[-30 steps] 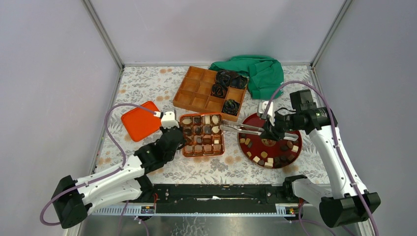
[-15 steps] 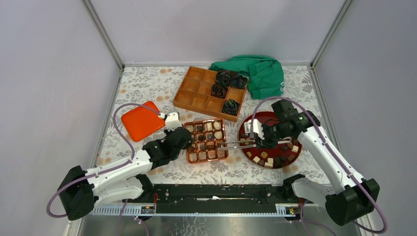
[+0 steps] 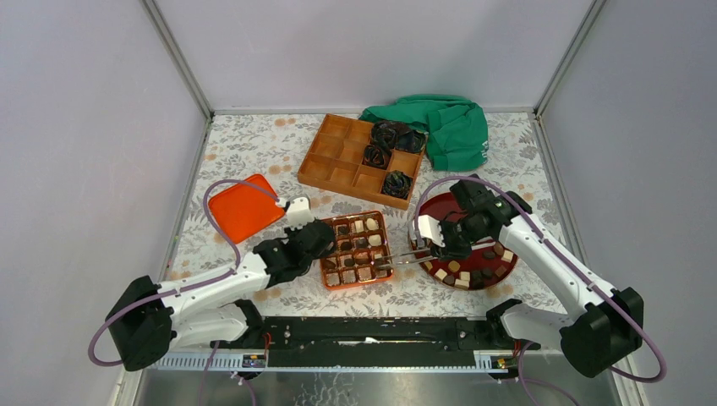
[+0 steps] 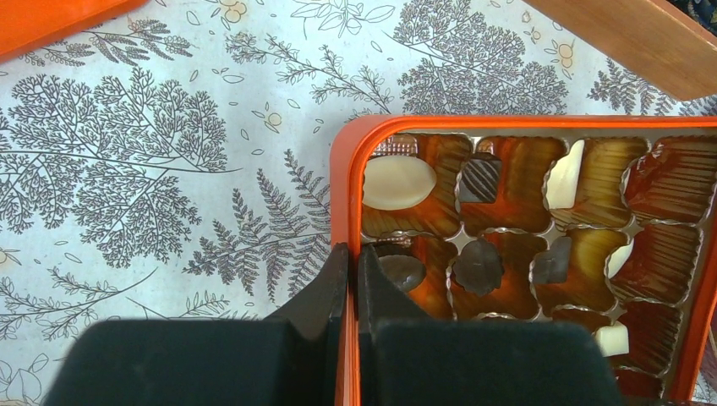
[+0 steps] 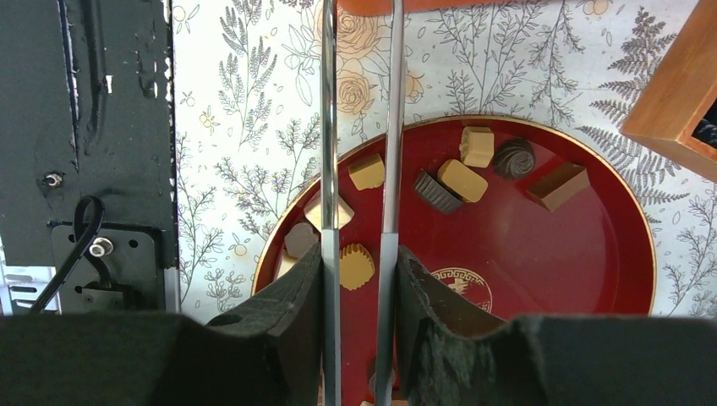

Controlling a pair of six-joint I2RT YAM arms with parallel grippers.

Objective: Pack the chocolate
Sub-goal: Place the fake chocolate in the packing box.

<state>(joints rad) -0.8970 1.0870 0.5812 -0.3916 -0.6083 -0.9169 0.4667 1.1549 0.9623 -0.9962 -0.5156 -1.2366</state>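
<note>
The chocolate lies in two places. Several dark, tan and cream pieces (image 3: 467,275) sit on the red plate (image 3: 446,211), and several more (image 4: 399,182) fill cells of the orange tray (image 3: 355,288). My left gripper (image 4: 349,249) is shut on the tray's left rim (image 4: 345,169), one finger outside it and one inside. My right gripper (image 5: 359,254) is shut on metal tongs (image 5: 330,127) above the plate's (image 5: 550,254) left part. The tongs (image 3: 397,256) reach left to the tray's near right corner. Whether their tips hold a piece I cannot tell.
A wooden compartment box (image 3: 338,161) with black crinkled bundles (image 3: 391,139) stands behind the tray. A green cloth (image 3: 448,127) lies at the back right, an orange lid (image 3: 241,207) to the left. The black rail (image 3: 372,330) runs along the near edge.
My left gripper has pulled the orange tray nearer and a little right, turning it slightly. The right arm has dropped and drawn back, so the tongs now point at the tray's near right corner.
</note>
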